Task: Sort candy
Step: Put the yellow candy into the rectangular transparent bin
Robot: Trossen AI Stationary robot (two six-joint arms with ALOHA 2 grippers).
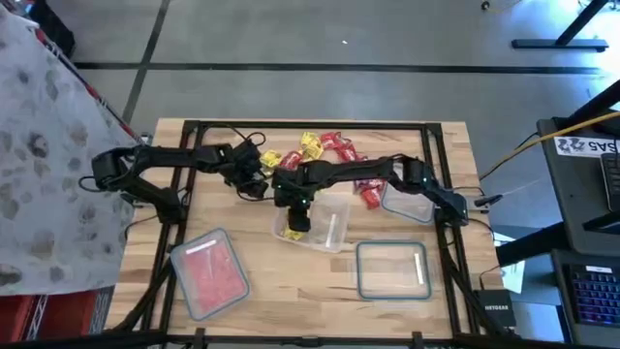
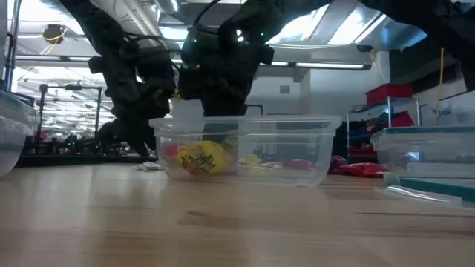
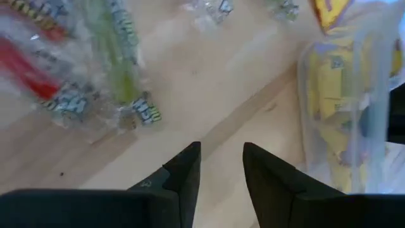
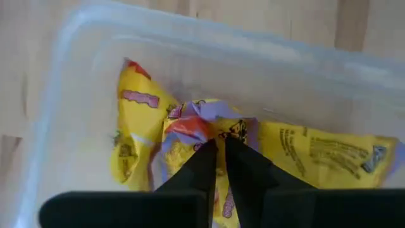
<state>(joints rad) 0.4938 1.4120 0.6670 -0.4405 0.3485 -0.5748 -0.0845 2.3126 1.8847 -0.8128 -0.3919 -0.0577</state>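
A pile of red and yellow candy [image 1: 325,147] lies on the table's far middle. My right gripper [image 1: 295,221] points down into a clear container [image 1: 334,233] that holds yellow candy [image 2: 197,157]. Its fingers [image 4: 209,164] stand almost together at a crumpled yellow piece [image 4: 202,126]. My left gripper [image 1: 257,179] hovers open over bare wood just left of that container. Clear-wrapped green and red candy [image 3: 120,95] lies ahead of it, with nothing between its fingers [image 3: 183,177]. My right gripper meets the crumpled yellow candy's wrapper [image 4: 218,130] at its fingertips, coming from above and pointing down. The tips themselves hide the exact place of contact. The piece sits on top of other yellow pieces [image 4: 316,155] inside the container.
A container of red candy [image 1: 208,271] stands near the front left. A clear lid [image 1: 392,269] with a blue-green rim lies front right. Another clear container [image 1: 407,202] sits under my right arm. A patterned cloth [image 1: 39,145] shows at the table's left.
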